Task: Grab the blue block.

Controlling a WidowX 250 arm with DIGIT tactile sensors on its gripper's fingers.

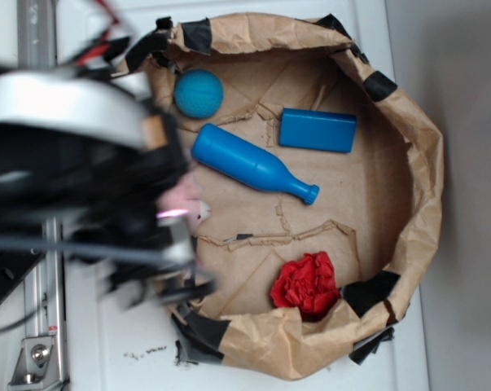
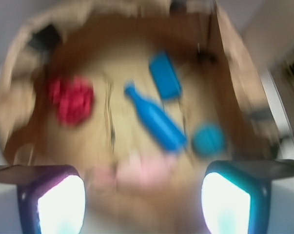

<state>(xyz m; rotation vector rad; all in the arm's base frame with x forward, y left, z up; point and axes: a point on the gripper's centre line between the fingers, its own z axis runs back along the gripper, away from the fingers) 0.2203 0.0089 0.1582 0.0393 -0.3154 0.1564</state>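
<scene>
— Where's your claw now?
— My arm hangs blurred over the paper-lined basket's nine o'clock rim. My fingers are spread wide, holding nothing.
— And the blue block?
— Lying flat near one o'clock on the basket floor, just beyond the blue bottle. The teal ball sits at eleven, and a red crumpled thing at five.

Smooth plastic blue block, crinkly paper bin
</scene>
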